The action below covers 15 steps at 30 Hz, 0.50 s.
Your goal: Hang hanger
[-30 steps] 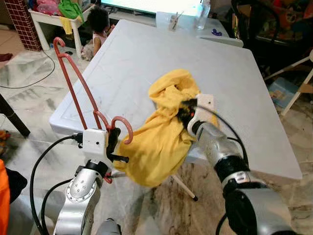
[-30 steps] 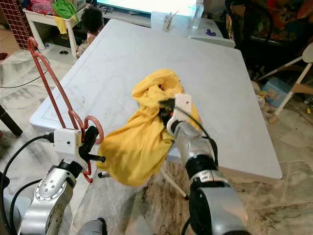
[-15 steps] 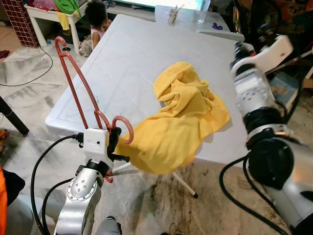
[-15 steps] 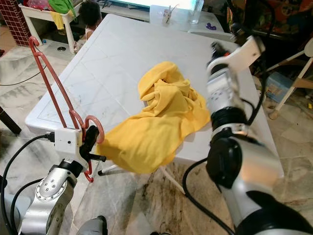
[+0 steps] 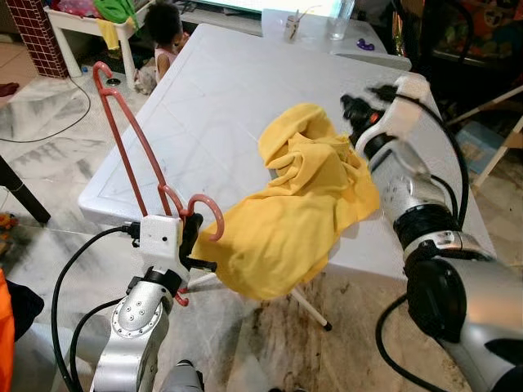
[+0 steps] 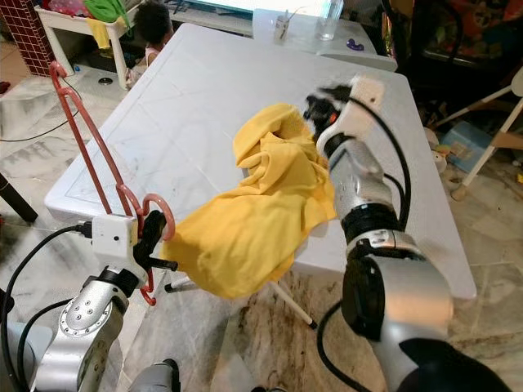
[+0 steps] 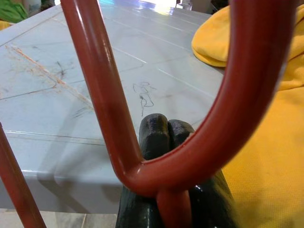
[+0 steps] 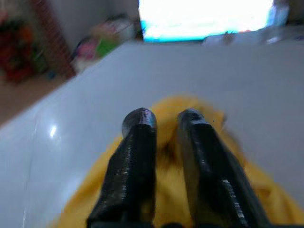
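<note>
Up close, the left hand (image 7: 164,130) pinches the red hanger (image 7: 228,114) while the right hand (image 8: 164,121), slightly parted, hovers over yellow cloth (image 5: 306,204).

Red hanger (image 5: 131,139); yellow cloth (image 5: 302,204); white table (image 5: 229,90); black claw fingers (image 8: 137,156).

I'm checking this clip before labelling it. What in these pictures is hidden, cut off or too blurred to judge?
- Right wrist view: motion blur; whether the right gripper touches the yellow shirt is unclear.
- Left wrist view: the red hanger is cut off by the edges; the left gripper sits behind it.
- Eye views: the shirt hides the table edge beneath it.
- Far end of the table: small items there are too small to name.
</note>
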Tool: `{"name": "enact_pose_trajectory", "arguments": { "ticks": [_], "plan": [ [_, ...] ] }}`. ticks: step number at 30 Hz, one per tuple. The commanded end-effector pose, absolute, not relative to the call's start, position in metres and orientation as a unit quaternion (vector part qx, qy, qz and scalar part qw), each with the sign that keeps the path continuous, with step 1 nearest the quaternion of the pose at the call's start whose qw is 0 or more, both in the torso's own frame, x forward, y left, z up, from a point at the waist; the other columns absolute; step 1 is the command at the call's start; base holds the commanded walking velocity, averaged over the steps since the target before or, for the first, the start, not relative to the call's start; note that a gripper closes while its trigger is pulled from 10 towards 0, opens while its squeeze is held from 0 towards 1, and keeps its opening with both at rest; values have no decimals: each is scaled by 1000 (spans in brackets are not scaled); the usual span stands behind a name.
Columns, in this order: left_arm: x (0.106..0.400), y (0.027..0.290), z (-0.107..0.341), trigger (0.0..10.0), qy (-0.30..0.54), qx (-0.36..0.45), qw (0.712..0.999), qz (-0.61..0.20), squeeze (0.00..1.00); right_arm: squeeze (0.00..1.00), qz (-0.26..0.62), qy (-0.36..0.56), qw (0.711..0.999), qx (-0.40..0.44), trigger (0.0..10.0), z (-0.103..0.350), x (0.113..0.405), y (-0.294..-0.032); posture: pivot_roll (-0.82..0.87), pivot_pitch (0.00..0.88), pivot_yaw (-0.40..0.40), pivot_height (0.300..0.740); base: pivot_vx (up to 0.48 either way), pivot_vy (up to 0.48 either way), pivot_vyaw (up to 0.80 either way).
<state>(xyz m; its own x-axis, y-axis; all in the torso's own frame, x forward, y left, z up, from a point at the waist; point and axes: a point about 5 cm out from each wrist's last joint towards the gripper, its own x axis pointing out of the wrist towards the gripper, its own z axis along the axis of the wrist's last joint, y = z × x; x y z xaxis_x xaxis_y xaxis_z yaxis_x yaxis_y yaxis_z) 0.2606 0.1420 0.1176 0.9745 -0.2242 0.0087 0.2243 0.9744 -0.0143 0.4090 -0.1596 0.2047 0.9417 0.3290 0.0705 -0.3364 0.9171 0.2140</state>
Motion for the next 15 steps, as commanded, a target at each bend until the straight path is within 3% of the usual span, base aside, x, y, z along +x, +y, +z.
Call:
{"name": "enact_pose_trajectory", "arguments": {
  "ticks": [1, 7, 15],
  "plan": [
    [261, 137, 119, 10000, -6, -8, 992, -127, 0, 1000, 190, 19, 979, 74, 10000, 188, 403, -169, 231, 148, -123, 740, 0, 0, 0],
    [261, 136, 118, 10000, -5, -8, 991, -132, 0, 1000, 239, 77, 967, 46, 10000, 153, 383, -182, 219, 149, -117, 740, 0, 0, 0],
    [263, 135, 118, 10000, -4, -8, 991, -136, 0, 1000, 275, 75, 958, 44, 10000, 153, 370, -190, 209, 149, -112, 740, 0, 0, 0]
  ]
}}
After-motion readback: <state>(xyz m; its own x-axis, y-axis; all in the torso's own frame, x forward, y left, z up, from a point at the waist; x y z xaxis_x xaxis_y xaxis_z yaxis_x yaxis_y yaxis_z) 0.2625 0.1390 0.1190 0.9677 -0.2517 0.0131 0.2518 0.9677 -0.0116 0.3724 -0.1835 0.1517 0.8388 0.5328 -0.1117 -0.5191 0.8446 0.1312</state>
